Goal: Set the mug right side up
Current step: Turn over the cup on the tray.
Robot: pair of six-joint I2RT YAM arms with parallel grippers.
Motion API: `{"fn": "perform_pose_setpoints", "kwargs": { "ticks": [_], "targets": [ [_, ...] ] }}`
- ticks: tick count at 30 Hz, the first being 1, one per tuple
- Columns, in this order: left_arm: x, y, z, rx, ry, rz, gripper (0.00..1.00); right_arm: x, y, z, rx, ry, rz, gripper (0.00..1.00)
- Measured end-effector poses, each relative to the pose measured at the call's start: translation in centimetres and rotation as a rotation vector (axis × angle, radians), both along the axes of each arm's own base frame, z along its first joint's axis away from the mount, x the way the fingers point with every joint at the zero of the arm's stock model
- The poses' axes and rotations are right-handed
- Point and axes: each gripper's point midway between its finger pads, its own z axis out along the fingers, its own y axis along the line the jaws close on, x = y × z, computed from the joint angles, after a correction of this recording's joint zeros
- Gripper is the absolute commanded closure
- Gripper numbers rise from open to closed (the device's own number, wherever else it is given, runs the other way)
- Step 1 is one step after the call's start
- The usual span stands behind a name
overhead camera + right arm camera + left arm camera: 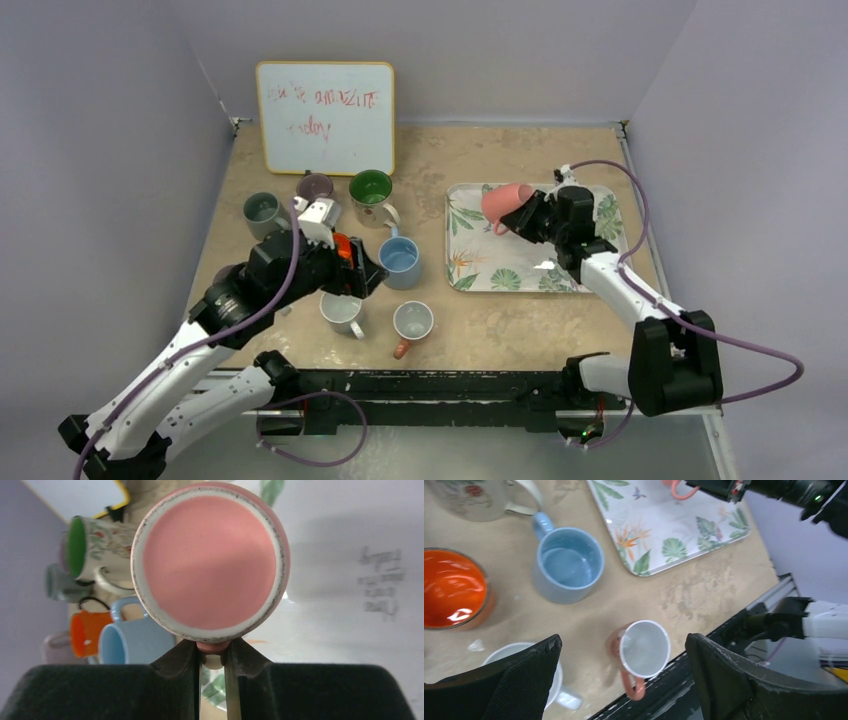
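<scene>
1. From above, the right gripper [528, 215] held the mug [505, 203] in the air, right of centre in the frame. It lay on its side over the upper left corner of the tray [500, 278]. The left gripper [352, 268] hung over the other mugs [400, 262], left of centre.
2. From the left wrist, that gripper's fingers [534, 670] stood wide apart with nothing between them, and only table mugs lay below. The pink handle [679, 491] peeked in at the top edge.
3. From the right wrist, the mug's base filled the upper middle, facing the lens. The fingers [175, 670] were pinched tight on the handle at bottom centre. To my eye that was a thin hold. As the wrist rolled, the mug's weight could swing it about the handle or pull it free, and it would drop onto the tray.
</scene>
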Motion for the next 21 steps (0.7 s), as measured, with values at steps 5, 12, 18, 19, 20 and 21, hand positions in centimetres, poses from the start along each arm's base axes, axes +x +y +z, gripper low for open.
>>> {"fn": "perform_pose_setpoints", "kwargs": {
  "ticks": [5, 12, 18, 19, 20, 21],
  "targets": [
    [1.3, -3.8, 0.6, -0.104, 0.045, -0.056, 0.09, -1.0, 1.9, 2.4, 0.155, -0.079, 0.052, 1.0],
    [3.6, -8.3, 0.7, -0.218, 0.097, -0.105, 0.14, -2.1, 3.9, 6.3, 0.349, -0.173, 0.117, 1.0],
    [5.7, -12.2, 1.8, -0.347, 0.085, -0.172, 0.16, -3.6, 4.9, 10.4, 0.485, -0.258, 0.172, 1.0],
    [5.9, -12.7, 2.1, -0.366, 0.081, -0.179, 0.16, -3.8, 5.0, 11.1, 0.503, -0.276, 0.179, 1.0],
    [6.1, -13.2, 2.4, -0.391, 0.076, -0.194, 0.17, -4.1, 5.1, 11.8, 0.524, -0.292, 0.189, 1.0],
    [6.3, -13.7, 3.0, -0.417, 0.058, -0.212, 0.17, -4.4, 5.2, 12.5, 0.544, -0.306, 0.202, 1.0]
  ]
}}
